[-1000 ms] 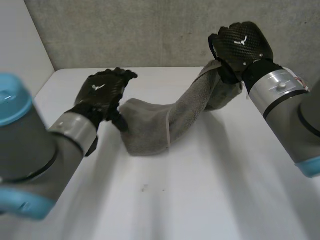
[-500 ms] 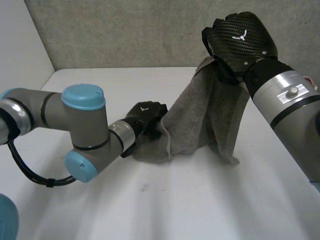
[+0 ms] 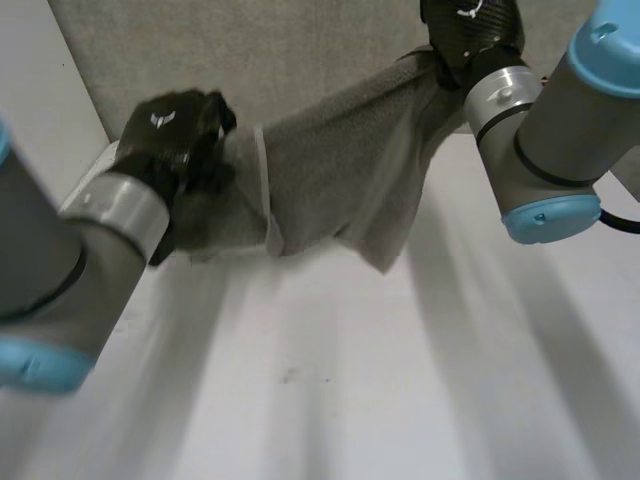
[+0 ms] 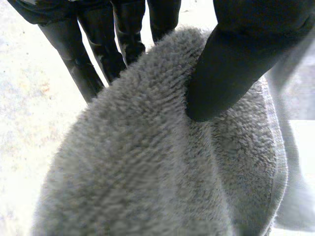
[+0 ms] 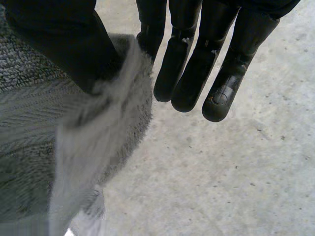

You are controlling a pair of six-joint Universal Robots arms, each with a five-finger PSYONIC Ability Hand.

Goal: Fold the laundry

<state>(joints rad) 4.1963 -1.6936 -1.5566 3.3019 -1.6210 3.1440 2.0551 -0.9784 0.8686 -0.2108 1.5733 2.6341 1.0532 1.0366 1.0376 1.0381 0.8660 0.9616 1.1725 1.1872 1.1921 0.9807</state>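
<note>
Left hand (image 3: 175, 135) at nine o'clock and right hand (image 3: 470, 25) at one o'clock hold the grey towel (image 3: 330, 170) pinched in their fingers.

White table (image 3: 350, 380): plain top, one small dark speck (image 3: 288, 377) near the middle.
Grey wall (image 3: 300, 50): rough, behind the table.
White side panel (image 3: 40, 90): at the table's left.

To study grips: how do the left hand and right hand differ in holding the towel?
The left hand presses its thumb into a thick bunch of towel; the right hand pinches a thin edge. The right hand sits higher than the left hand. Both grip the towel.
</note>
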